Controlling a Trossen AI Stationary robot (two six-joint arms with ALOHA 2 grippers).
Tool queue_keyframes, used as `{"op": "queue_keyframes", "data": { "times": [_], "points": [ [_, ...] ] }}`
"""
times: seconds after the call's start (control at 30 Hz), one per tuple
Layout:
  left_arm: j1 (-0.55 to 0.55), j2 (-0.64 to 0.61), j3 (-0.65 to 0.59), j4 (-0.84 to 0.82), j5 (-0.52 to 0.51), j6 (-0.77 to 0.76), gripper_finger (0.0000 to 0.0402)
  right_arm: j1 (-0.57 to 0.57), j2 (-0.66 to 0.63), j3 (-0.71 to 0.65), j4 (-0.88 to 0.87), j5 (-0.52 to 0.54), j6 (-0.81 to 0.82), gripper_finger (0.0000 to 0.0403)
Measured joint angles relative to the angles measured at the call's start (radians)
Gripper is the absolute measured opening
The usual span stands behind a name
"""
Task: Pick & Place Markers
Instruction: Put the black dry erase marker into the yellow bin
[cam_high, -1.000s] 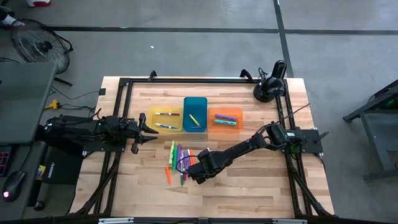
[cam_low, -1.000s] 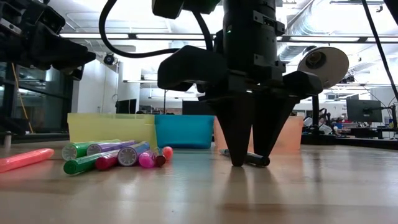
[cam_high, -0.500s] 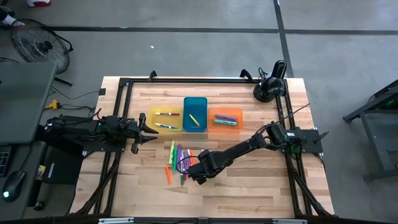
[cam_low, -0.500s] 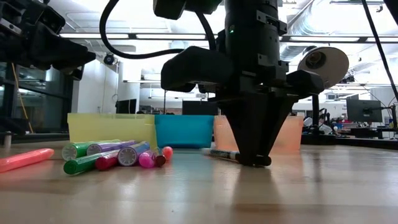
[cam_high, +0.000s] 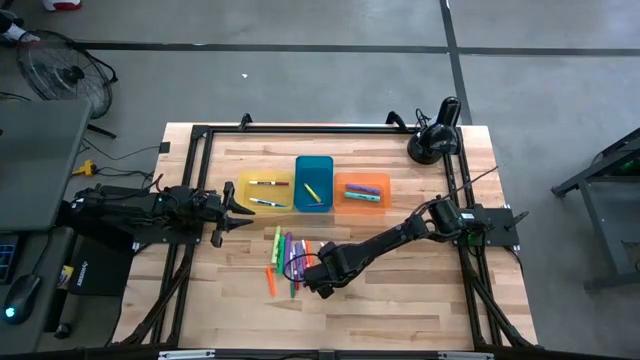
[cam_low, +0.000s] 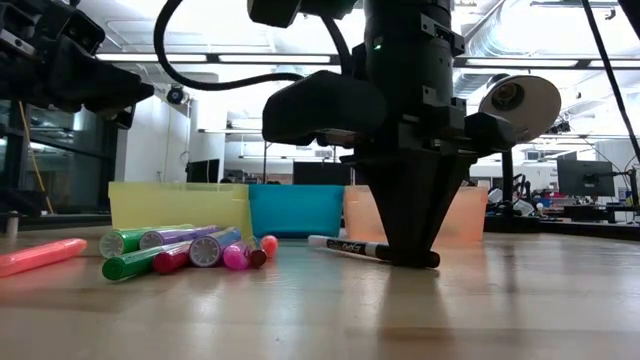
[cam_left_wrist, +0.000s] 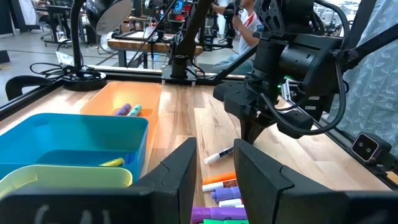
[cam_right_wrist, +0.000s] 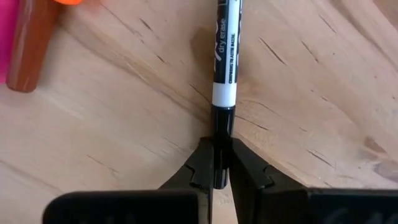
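A white dry-erase marker (cam_right_wrist: 224, 50) with a black end lies on the wooden table near its middle; it also shows in the low view (cam_low: 345, 246) and the left wrist view (cam_left_wrist: 217, 156). My right gripper (cam_right_wrist: 221, 168) stands over it, pointing down, shut on that black end (cam_low: 405, 258). Beside it to the left lies a pile of coloured markers (cam_high: 288, 255) (cam_low: 180, 250), with a lone orange marker (cam_low: 40, 257) nearer the front edge. My left gripper (cam_high: 235, 210) waits level at the table's left side, open and holding nothing. My right gripper pinches the marker's black end (cam_right_wrist: 222, 127) between its two fingertips. The fingers come from above, pointing down, one on each side of the barrel. The marker lies on the table, and its white body (cam_low: 340, 245) sticks out past the fingers toward the pile.
Three trays stand in a row toward the far edge: yellow (cam_high: 262, 190), blue (cam_high: 313, 183) and orange (cam_high: 361, 190), each with a few markers inside. A black desk lamp (cam_high: 435, 140) stands at the far right corner. A black frame (cam_high: 200, 135) borders the table.
My right gripper has shut on the marker's black end without leaving its place, rolling a little at the wrist. The marker has swung round on the table, and its white body now shows pointing out toward the pile.
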Motion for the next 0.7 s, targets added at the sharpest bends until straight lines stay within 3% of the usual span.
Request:
{"op": "queue_keyframes", "data": {
  "times": [0.13, 0.4, 0.7],
  "points": [
    [0.0, 0.0, 0.0, 0.0, 0.0, 0.0, 0.0104, 0.003, -0.006, 0.0, 0.0, 0.029, -0.053, 0.002],
    [0.0, 0.0, 0.0, 0.0, 0.0, 0.0, 0.0104, 0.021, -0.043, -0.006, -0.07, 0.244, -0.09, 0.002],
    [0.0, 0.0, 0.0, 0.001, -0.004, 0.05, 0.0104, 0.022, -0.088, -0.003, -0.145, 0.364, -0.164, 0.002]
  ]
}}
